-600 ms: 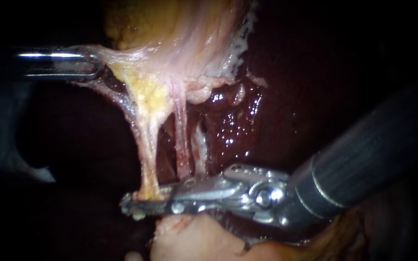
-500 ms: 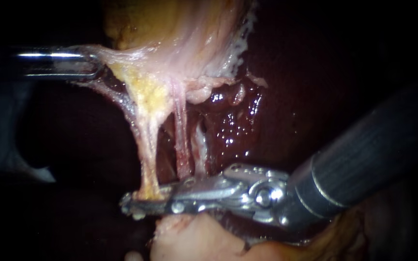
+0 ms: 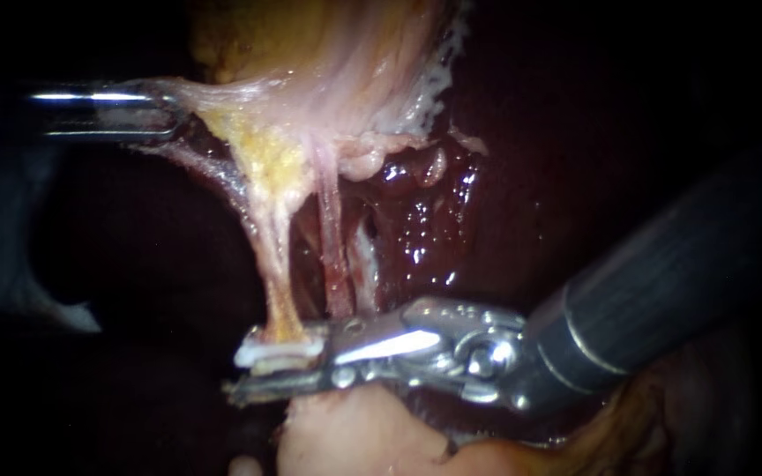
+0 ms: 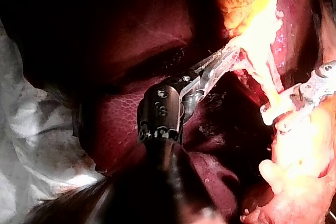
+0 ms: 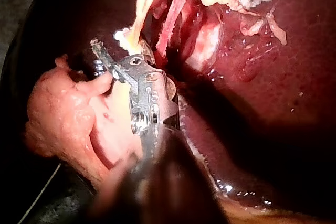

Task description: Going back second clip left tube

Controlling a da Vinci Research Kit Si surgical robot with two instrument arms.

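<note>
Right instrument (image 3: 249,372) jaws open, gap showing. White clip (image 3: 280,353) sits across the base of the left tube (image 3: 277,264), between the jaws and nearer the upper one. Left instrument (image 3: 165,110) jaws clamped on gallbladder (image 3: 328,53) tissue, pulling the tube taut away from my right jaws. To back out clean I'd hold the jaws open and slide straight along the shaft line, no twist, so the lower jaw doesn't hook the clip. Left traction steady

The shiny metal left instrument (image 3: 159,113) is cut off by the endoscope view's left edge; pale stretched tissue (image 3: 249,99) hides its tip.
</note>
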